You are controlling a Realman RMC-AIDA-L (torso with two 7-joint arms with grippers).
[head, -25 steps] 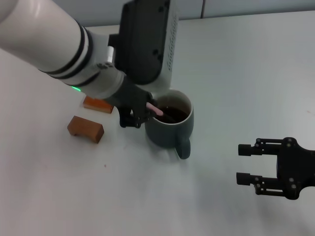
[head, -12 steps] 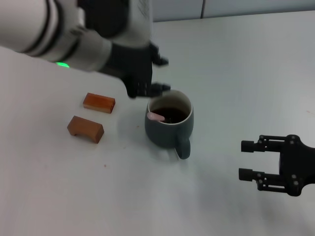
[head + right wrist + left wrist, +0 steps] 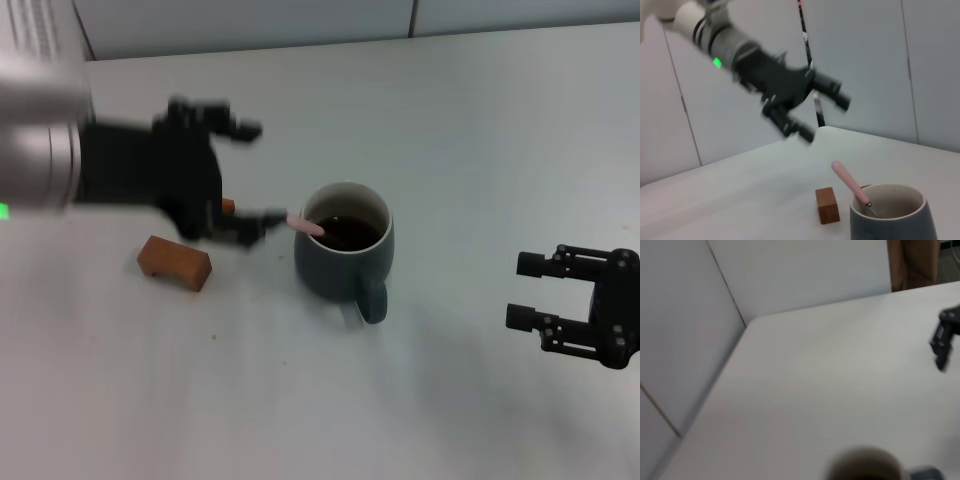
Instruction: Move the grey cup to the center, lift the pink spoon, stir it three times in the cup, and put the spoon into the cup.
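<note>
Cup: I see the rounded blue-grey ceramic mug (image 3: 345,255) mid-table, dark liquid inside.
Spoon: slim pink-handled spoon (image 3: 306,225) leans in it (handle over rim).
Left gripper (image 3: 250,172): released, beside the mug.
Right gripper (image 3: 530,292): fingers apart, parked well away.

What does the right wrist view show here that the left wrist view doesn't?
Only the right wrist view shows the pink spoon leaning in the grey cup, one brown block beside it, and the open left gripper in the air, clear of the spoon. Only the left wrist view shows the right gripper far off and a brown panel past the table's edge. Both share the cup and the white table.
</note>
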